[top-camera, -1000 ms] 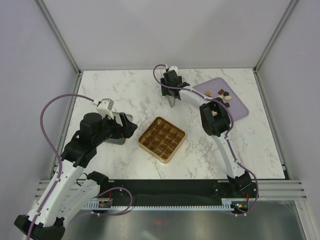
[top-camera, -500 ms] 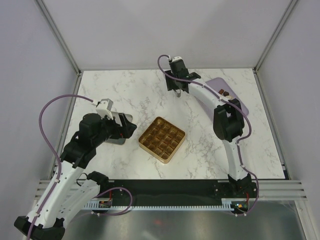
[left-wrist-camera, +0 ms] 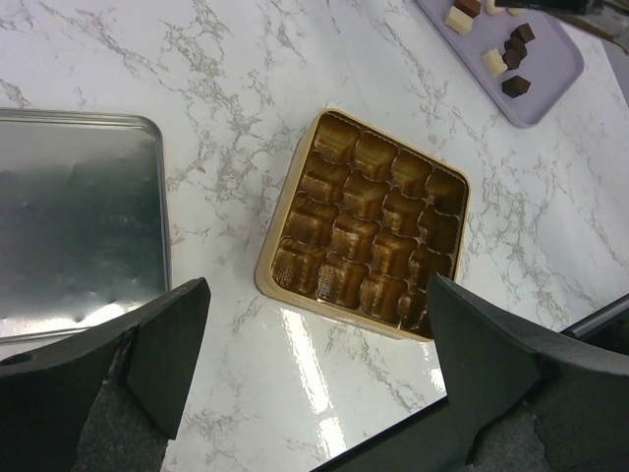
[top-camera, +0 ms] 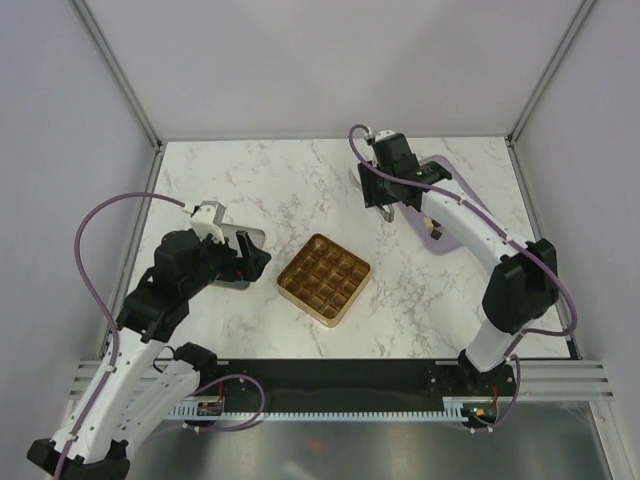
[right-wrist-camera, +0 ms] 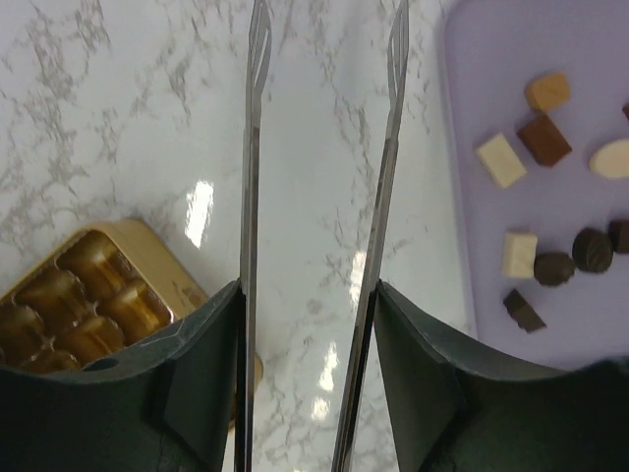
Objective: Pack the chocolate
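**Ten chocolates on the lilac board, both grippers open**

Counted in the right wrist view: ten pieces of chocolate (right-wrist-camera: 543,140), all on the lilac board (right-wrist-camera: 511,49) at the far right of the marble table (top-camera: 270,190). By colour: three cream-white, one tan, two mid-brown, four dark brown, one of the dark ones cut by the frame edge. Elsewhere: one gold tray (top-camera: 323,279), one silver tin (left-wrist-camera: 79,226), two arms.

Lying flat in a loose scatter, pointing no common way. Cream bar (right-wrist-camera: 501,160): long axis on a diagonal. Cream oval (right-wrist-camera: 614,157): long axis nearly across the view. Dark wedge (right-wrist-camera: 524,310): slanted, lowest in the view. Dark domes (right-wrist-camera: 593,249): round, no long axis to tell.

Smooth matte surfaces on every piece; shapes blocky, oval or domed. Tray square, in shiny gold foil, four by four, sixteen rounded pockets, set corner-on to the arms at mid-table. Tin in dull brushed metal with rounded corners and a raised rim, left of the tray and apart from it. Table glossy white with grey veins. Board flat, plain lilac, with a rounded corner.

Right gripper (right-wrist-camera: 328,39): two thin flat metal blades, parted, bare marble showing between them, gripping nothing. Hangs over the table between tray and board, with the chocolate off to the board side and clear of the blades.

Left gripper (left-wrist-camera: 316,285): broad black fingers spread wide, holding nothing, above the marble near the tin and the tray.
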